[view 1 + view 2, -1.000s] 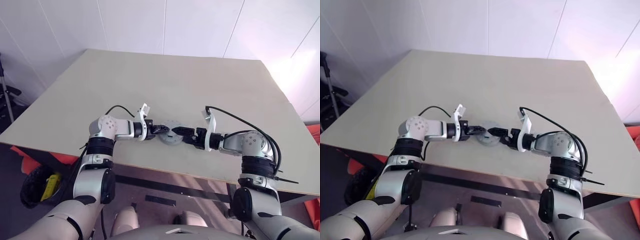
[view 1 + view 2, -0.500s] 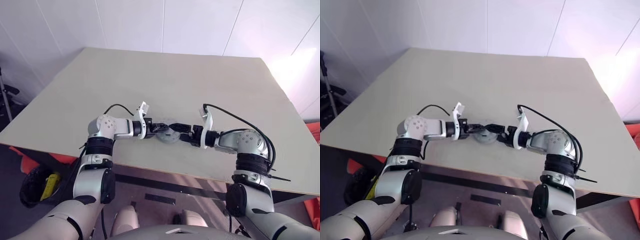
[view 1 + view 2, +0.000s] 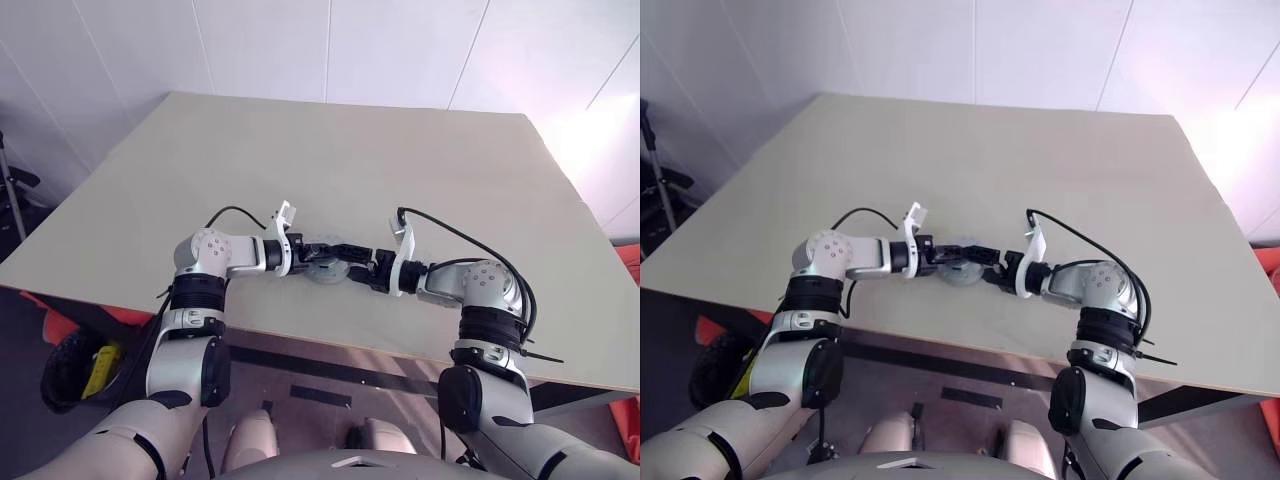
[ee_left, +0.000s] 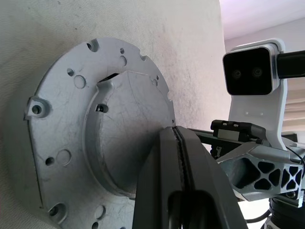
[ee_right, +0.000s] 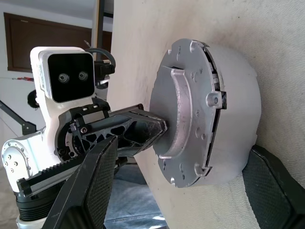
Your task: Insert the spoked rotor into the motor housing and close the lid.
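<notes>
One lid [image 4: 90, 129], two claws, maybe touching

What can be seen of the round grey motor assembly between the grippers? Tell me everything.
The motor assembly is a squat, matte grey metal drum lying on the beige table near its front edge. Its upper face is a lighter cast plate with small holes around the rim and a raised, curved central boss; a thin dark seam shows between plate and body. The left gripper, shut, rests its tips against the boss. The right gripper is open, one finger on either side of the drum.
</notes>
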Robot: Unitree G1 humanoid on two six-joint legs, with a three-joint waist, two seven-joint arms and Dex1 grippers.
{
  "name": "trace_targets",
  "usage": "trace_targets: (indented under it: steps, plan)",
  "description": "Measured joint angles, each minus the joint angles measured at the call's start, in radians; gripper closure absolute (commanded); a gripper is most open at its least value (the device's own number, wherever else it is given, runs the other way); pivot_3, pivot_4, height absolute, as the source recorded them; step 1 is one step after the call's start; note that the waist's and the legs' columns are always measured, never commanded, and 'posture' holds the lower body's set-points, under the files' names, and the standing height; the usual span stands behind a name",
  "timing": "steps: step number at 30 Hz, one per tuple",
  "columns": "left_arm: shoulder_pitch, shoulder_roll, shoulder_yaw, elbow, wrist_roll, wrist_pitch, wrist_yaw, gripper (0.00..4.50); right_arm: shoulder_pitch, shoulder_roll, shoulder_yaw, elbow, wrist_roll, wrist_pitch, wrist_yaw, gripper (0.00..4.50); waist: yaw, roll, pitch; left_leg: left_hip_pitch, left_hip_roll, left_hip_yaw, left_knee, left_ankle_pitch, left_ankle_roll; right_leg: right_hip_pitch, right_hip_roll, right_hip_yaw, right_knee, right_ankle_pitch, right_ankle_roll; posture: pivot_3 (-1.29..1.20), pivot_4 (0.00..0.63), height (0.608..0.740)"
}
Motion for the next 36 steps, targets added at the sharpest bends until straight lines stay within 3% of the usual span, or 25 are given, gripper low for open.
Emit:
trace_targets:
  steps: [10, 36]
  plan:
    - [0.037, 0.064, 0.034, -0.049, 0.001, -0.026, 0.028, 4.5, -0.007, -0.002, 0.006, 0.007, 0.0, -0.006, 0.001, 0.03, 0.0, 0.0, 0.0, 0.001, 0.0, 0.0, 0.0, 0.0, -0.001, 0.001, 0.0, 0.0, 0.001, 0.0, 0.0, 0.0, 0.0, 0.74]
    - [0.057, 0.049, 0.064, -0.094, -0.001, -0.015, 0.068, 4.5, -0.025, 0.024, 0.006, 0.008, -0.001, -0.035, -0.021, 0.03, -0.007, 0.0, 0.0, 0.003, 0.002, 0.0, 0.0, 0.002, -0.003, 0.002, 0.001, 0.0, 0.002, 0.001, -0.002, 0.0, 0.0, 0.74]
